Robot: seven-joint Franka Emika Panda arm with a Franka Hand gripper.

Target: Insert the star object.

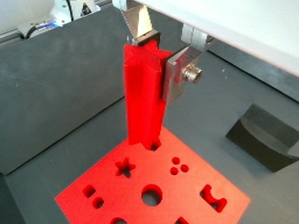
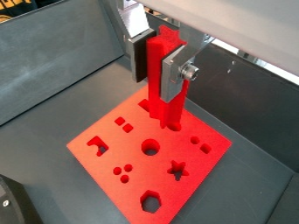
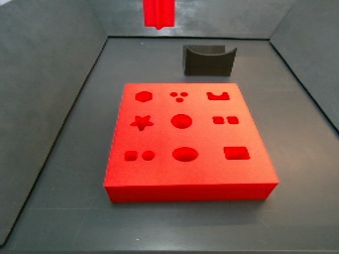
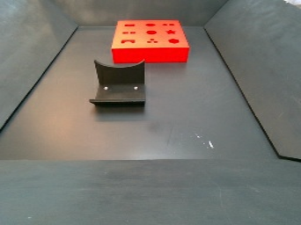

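Note:
The star object (image 1: 145, 96) is a tall bright red ridged peg, held upright between my gripper's (image 1: 159, 56) flat silver fingers (image 1: 177, 77). It shows in both wrist views, and the gripper (image 2: 156, 66) is shut on its upper part. Its lower end hangs in the air above the flat red block (image 1: 176, 188) with shaped holes. The star hole (image 1: 124, 165) is open and lies off to one side of the peg's end. In a side view only the peg's lower tip (image 3: 158, 12) shows, high above the block (image 3: 185, 174) and its star hole (image 3: 141, 123).
A dark grey curved holder (image 3: 205, 60) stands on the floor beyond the block; it also shows in a side view (image 4: 119, 83) and a wrist view (image 1: 267, 136). Grey sloping walls enclose the floor. The block (image 4: 150, 54) lies nearer than the holder.

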